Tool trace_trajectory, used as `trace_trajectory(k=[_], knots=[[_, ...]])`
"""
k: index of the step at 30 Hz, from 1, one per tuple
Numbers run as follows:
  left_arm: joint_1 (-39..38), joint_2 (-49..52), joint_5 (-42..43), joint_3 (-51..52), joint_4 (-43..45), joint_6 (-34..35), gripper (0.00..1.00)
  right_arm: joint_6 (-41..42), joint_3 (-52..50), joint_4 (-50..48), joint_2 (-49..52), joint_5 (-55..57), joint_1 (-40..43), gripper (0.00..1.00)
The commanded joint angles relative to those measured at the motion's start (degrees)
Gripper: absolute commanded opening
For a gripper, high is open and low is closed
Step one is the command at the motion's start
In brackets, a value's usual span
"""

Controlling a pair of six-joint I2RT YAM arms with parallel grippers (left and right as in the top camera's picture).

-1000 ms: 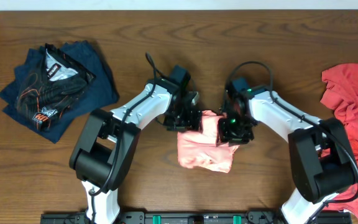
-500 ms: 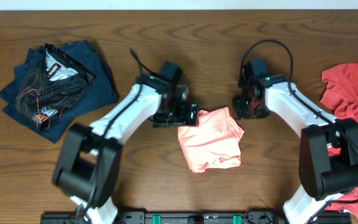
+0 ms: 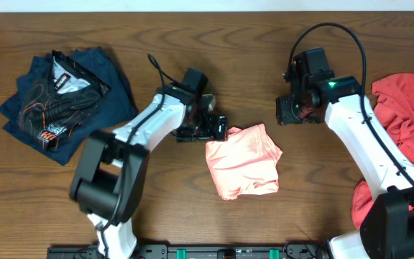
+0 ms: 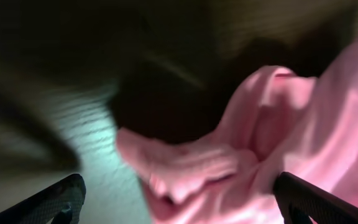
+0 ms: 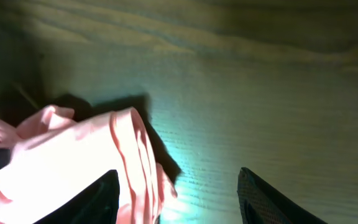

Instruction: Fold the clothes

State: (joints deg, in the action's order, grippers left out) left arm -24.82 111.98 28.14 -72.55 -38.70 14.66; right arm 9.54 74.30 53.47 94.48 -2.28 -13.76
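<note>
The light salmon-pink T-shirt [image 3: 241, 160] lies folded into a small bundle at the table's middle. My left gripper [image 3: 218, 129] is open right at its upper left corner, and the shirt's edge [image 4: 229, 168] lies between the spread fingers in the left wrist view. My right gripper [image 3: 293, 114] is open and empty, raised up and to the right of the shirt. Its wrist view shows the shirt's right edge [image 5: 104, 168] at the lower left and bare wood between the fingers.
A folded dark navy garment with a printed one on top [image 3: 63, 97] lies at the far left. A crumpled coral-red shirt [image 3: 408, 108] lies at the right edge. The table [image 3: 214, 43] is dark brown wood.
Both grippers let go of the pink shirt, which dropped flat. The right arm pulled away up and to the right. The left gripper drew back to the shirt's left corner.
</note>
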Motion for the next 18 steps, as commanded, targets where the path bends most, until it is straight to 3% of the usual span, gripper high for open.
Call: trace_trajectory(k=[1,4,9,10,12,13,18], knots=[[-0.4,3.4,9.2,0.8,0.2,-4.1,0.98,-0.8,0.6,0.6,-0.3,1.3,0.1,0.59],[-1.7,4.5,11.8,0.9,0.2,-5.9,0.96,-0.8,0.6,0.8,-0.3,2.3,0.1,0.59],[-4.6,4.5,11.8,0.9,0.3,-6.4,0.68,-0.8,0.6,0.8,-0.3,2.3,0.1,0.59],[-5.0,4.5,11.8,0.9,0.3,-6.9,0.59,-0.8,0.6,0.8,-0.3,2.3,0.1,0.59],[-5.4,4.4,11.8,0.8,0.2,-8.7,0.30,-0.8,0.6,0.8,-0.3,2.3,0.1,0.59],[-5.1,4.4,11.7,0.7,0.2,-9.6,0.06,-0.8,0.6,0.8,-0.3,2.3,0.1,0.59],[0.2,2.4,4.7,-2.0,-2.2,-9.7,0.06,-0.8,0.6,1.7,-0.5,2.6,0.1,0.59]])
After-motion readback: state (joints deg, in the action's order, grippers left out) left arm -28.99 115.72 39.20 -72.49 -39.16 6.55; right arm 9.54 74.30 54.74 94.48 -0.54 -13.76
